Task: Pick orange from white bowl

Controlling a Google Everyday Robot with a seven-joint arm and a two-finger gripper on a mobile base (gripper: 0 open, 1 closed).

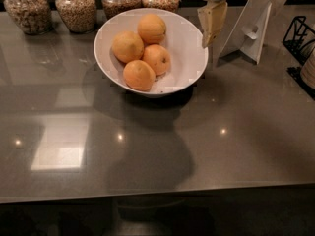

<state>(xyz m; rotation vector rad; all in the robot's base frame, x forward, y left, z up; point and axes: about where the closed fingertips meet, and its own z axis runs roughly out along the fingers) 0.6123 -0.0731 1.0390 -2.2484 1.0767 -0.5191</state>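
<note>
The white bowl sits on the grey counter at the upper middle. Several round yellow-orange oranges lie piled in its left half: one at the back, one at the left, one in the middle and one at the front. My gripper hangs from the top of the view, just above the bowl's right rim. It is to the right of the oranges and touches none of them. It holds nothing that I can see.
Several glass jars of grains stand in a row behind the bowl. A white stand is just right of the gripper. A black wire rack is at the right edge. The counter's front edge runs below.
</note>
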